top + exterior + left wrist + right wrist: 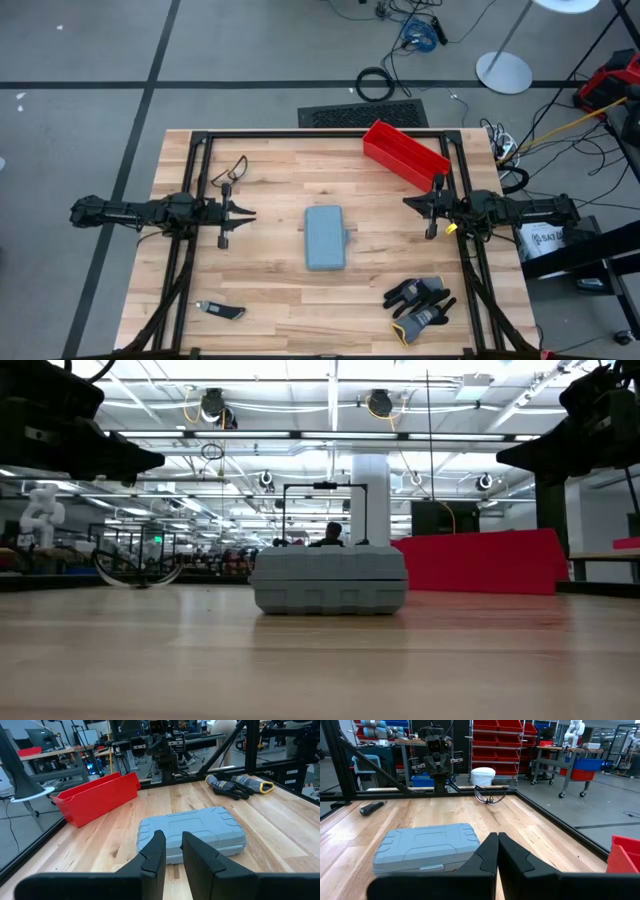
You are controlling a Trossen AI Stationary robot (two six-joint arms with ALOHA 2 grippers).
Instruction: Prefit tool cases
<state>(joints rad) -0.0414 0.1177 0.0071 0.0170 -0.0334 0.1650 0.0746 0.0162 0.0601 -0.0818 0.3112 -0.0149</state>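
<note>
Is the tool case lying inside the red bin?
No, the closed tool case lies on the bare wooden table, well apart from the red bin.

both arms are showing matte black, jointed bodies; each pincer, left pincer (173,851) and right pincer (498,851), is showing two angular dark fingers.

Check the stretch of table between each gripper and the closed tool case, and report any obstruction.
Nothing visible blocks either path. Bare wood lies between the left gripper and the tool case, and between the right gripper and it. The red bin and gloves sit off to the sides.
</note>
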